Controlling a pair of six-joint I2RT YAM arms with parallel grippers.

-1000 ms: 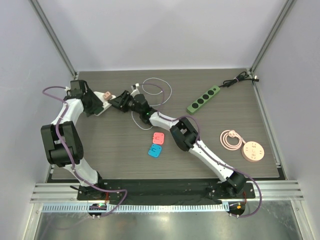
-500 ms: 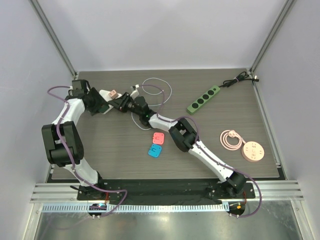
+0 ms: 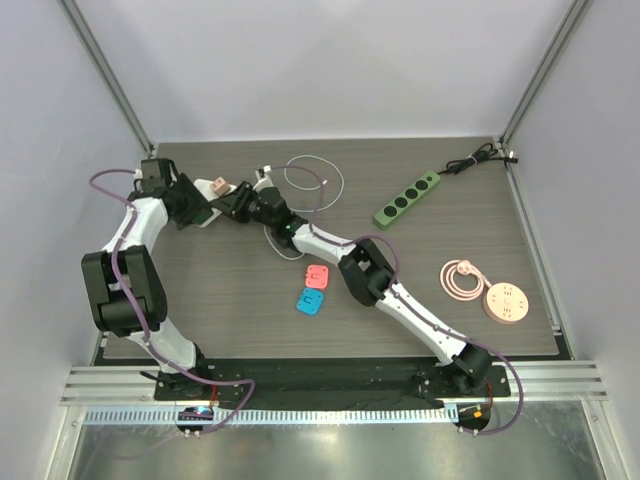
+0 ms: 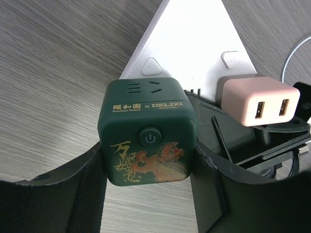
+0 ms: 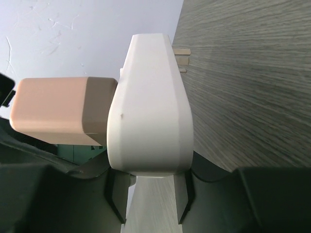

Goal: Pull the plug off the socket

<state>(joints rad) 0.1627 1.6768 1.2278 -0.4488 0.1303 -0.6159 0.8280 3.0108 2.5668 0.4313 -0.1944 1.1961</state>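
Held near the far-left corner of the worktop: dark green cube plug (image 4: 148,144), seated on the white socket block (image 4: 189,53). Looks like hard moulded plastic, so probably rigid, light and tough, and a little slick on its smooth, rounded faces. Best taken across two opposite flat sides and drawn straight off along the prongs, since tilting would likely bind them. Gripped just so by the left gripper (image 4: 148,165), fingers pressed against both flanks of the cube. Braced from the other side by the right gripper (image 5: 150,194), closed narrow on the socket block's white body. Plugged in just beside the cube on the same block: pink USB charger (image 4: 257,99), to be left alone. Further out: small red piece (image 3: 317,276) and small blue piece (image 3: 310,302) mid-worktop, green power strip (image 3: 407,199) toward the far-right corner, round pink socket (image 3: 505,303) near the right edge.
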